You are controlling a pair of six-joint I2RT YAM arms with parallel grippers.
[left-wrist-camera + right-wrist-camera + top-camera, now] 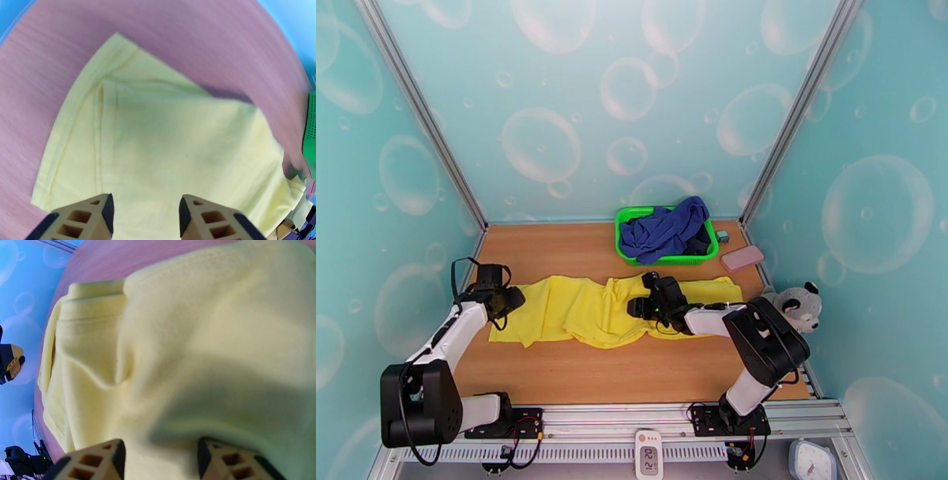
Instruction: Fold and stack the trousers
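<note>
Top external: yellow trousers (pixel 569 312) lie crosswise on the table (pixel 553 245), with an arm at each part.
I see their long axis running left to right, just in front of the green basket (pixel 619 233). My left fingers (pixel 509 301) hover at the left end, parted, with nothing between them. My right fingers (pixel 636 306) sit on the bunched middle, half apart, with cloth bulging into the gap. I cannot tell whether they grip it.

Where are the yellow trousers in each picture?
Top external: the trousers lie mid-table, in front of the green basket.
Left wrist: the trousers spread flat across the centre.
Right wrist: the trousers bunched close up, centre and right.
Shared landmark: the wooden table under them.
</note>
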